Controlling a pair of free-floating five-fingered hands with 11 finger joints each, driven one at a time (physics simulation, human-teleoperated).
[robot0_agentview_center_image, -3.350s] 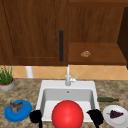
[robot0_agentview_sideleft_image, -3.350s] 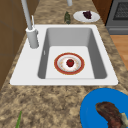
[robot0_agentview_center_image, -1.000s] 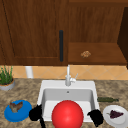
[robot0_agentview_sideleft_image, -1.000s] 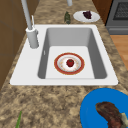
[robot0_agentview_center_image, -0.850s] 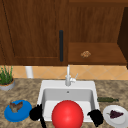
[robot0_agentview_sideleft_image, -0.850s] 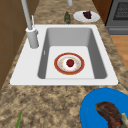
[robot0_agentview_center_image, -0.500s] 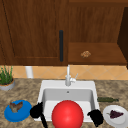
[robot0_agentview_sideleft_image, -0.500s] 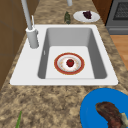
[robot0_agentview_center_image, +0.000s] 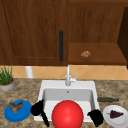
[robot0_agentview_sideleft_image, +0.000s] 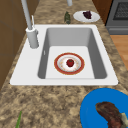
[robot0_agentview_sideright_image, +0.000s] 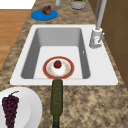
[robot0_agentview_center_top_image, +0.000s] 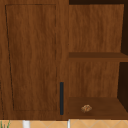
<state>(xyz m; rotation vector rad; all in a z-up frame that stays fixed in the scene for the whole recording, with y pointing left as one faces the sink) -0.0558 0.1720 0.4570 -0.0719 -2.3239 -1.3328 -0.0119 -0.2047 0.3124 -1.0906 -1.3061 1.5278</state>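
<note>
Item: left hand (robot0_agentview_center_image: 37, 108), black, hanging at the front left corner of the white sink (robot0_agentview_center_image: 45, 86), one finger pointing down, the rest bunched; whether it is apart or curled together cannot be told. Item: right hand (robot0_agentview_center_image: 96, 117), black, at the sink's front right corner, a dark lump whose finger state likewise cannot be told. Neither hand holds anything. Item: red ball (robot0_agentview_center_image: 67, 114), large and round, lying directly between the two hands in the front view and close beside each; being round it has no long axis, and the two hands stand about equally near it, left and right. Its lower edge is cut off by the frame, but the side views show that it does not rest in the basin; whether it floats above the front rim is unclear. Item: red-rimmed plate (robot0_agentview_sideleft_image: 69, 63) on the sink floor, bearing a small red fruit (robot0_agentview_sideleft_image: 70, 62), possibly a strawberry. Item: blue plate (robot0_agentview_center_image: 17, 110) on the counter left of the sink, near the left hand, carrying a brown piece of food (robot0_agentview_center_image: 15, 106), hard to identify. Item: white plate (robot0_agentview_center_image: 115, 115) right of the sink, near the right hand, with dark grapes (robot0_agentview_sideright_image: 10, 107). Item: green bottle (robot0_agentview_sideright_image: 56, 100) lying flat on the counter between white plate and sink. Item: faucet (robot0_agentview_center_image: 68, 76) at the back rim. Item: potted plant (robot0_agentview_center_image: 6, 78), far left. Item: small brown object (robot0_agentview_center_top_image: 86, 108) on the open cabinet shelf, indistinct.
</note>
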